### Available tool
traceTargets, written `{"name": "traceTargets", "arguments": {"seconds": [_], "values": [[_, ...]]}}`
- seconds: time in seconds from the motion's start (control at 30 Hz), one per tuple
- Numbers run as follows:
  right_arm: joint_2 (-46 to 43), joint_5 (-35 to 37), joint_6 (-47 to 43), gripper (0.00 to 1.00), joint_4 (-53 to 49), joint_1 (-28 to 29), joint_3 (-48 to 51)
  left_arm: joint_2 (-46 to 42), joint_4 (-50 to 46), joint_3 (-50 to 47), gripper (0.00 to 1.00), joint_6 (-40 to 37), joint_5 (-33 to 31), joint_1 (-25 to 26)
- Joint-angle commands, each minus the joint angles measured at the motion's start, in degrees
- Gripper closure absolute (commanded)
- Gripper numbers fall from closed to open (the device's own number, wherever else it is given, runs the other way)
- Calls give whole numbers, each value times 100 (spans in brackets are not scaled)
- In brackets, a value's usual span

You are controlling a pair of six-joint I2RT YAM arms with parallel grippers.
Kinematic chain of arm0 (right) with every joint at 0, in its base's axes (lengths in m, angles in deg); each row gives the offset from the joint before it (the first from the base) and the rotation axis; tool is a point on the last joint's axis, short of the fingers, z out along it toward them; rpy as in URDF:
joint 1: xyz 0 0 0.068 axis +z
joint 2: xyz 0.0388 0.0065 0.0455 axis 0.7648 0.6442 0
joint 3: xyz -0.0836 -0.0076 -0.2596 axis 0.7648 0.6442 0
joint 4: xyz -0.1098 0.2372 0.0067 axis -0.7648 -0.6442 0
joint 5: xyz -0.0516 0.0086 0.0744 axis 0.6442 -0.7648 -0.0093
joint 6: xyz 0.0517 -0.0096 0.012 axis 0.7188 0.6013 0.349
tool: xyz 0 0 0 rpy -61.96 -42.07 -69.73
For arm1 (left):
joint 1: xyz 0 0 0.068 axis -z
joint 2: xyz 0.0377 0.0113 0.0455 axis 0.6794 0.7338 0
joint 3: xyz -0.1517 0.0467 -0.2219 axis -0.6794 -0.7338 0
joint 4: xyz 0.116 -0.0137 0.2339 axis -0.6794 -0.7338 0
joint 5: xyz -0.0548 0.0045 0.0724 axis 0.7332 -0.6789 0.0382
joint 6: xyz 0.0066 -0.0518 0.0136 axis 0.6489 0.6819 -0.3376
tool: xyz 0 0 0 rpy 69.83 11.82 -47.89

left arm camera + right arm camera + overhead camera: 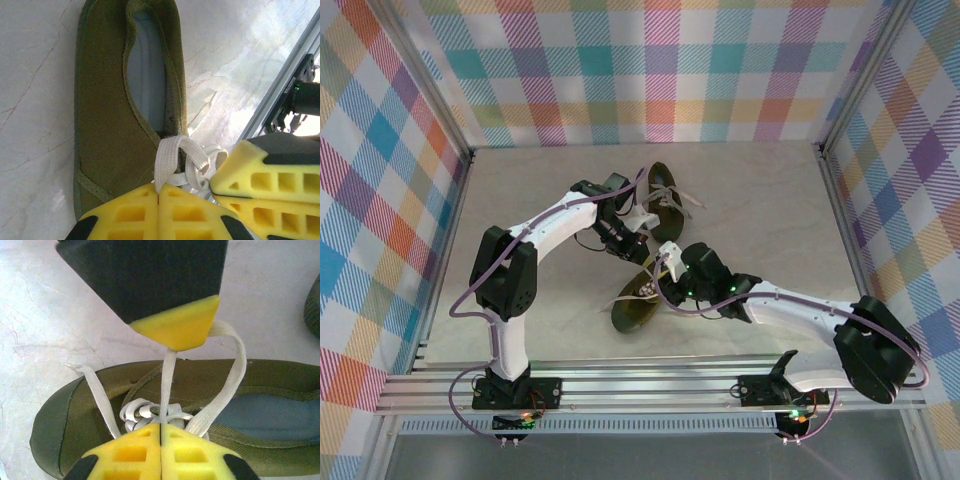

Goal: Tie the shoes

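Two olive-green shoes lie on the table: the far shoe (665,192) and the near shoe (636,308). Both grippers meet over the near shoe's lacing. My left gripper (159,192) is shut on a cream lace loop (172,152), with the near shoe (110,125) stretching away below it. My right gripper (160,426) is shut on a taut lace strand (168,382) that runs up to a left fingertip (175,325). A wider lace loop (227,385) and a loose end (95,390) lie across the near shoe (75,425). Seen from above, the left gripper (642,240) and right gripper (665,262) nearly touch.
Checked walls close in the marble-patterned table (770,210) on three sides. An aluminium rail (650,385) runs along the near edge by the arm bases. The far shoe's toe (314,305) shows at the right edge of the right wrist view.
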Motion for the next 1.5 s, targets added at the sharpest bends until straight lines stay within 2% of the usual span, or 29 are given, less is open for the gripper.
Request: {"name": "traceTargets", "arguments": {"seconds": [0.0,0.17,0.4,0.6,0.87,1.03,1.23,1.47], "values": [[62,-150,-59,86,-331,-4,-128,-88,-61,-6,100,-109,5,-40],[47,-43,-73,73,-423,-4,-149,-116,-51,-32,100,-103,10,-40],[255,16,-71,69,-484,-4,-202,-105,-61,-22,100,-108,30,-40],[265,120,-115,80,-509,4,-226,-114,-77,-10,100,-115,-1,-40],[-463,-110,-88,95,-621,5,-1,-123,-55,-23,100,-91,-178,-49],[-526,-358,-147,96,-940,13,-53,-131,-44,-13,100,-59,-223,-84],[-6,-653,-389,95,-1613,185,-405,-127,-53,2,100,-65,-164,-84],[634,94,-379,93,-1948,347,-687,-245,0,-138,100,-53,-42,-76]]}}
